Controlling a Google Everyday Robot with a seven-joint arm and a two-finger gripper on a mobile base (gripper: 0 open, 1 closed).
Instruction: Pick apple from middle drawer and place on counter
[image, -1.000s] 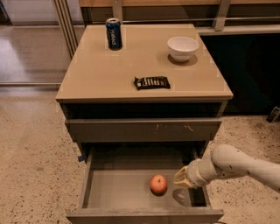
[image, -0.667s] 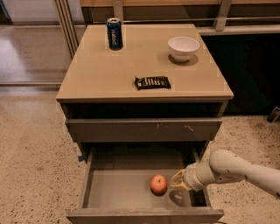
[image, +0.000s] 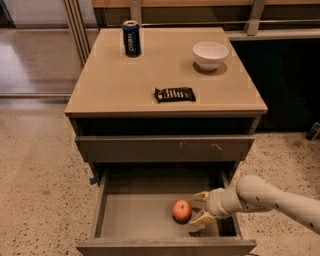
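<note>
Apple (image: 181, 210) sits on the floor of the pulled-out middle drawer (image: 131, 216), right of centre and toward the front lip. From my console I see the gripper (image: 196, 208) just right of the apple, down inside the drawer, its two pale fingers (image: 202, 196) spread wide with nothing held. The tips reach about level with the apple's right side, and I cannot tell whether either touches the skin. The cream-coloured arm (image: 280, 200) runs off to the right of the apple and out of view. Above the apple is a shut drawer front (image: 150, 149) with pale scratch marks, and above that the tan counter (image: 115, 85). On the counter, a dark-wrapped chocolate bar (image: 174, 94) lies almost directly behind the apple, a white bowl (image: 210, 54) behind and to its right, and a blue soda can (image: 131, 37) behind and to its left.
</note>
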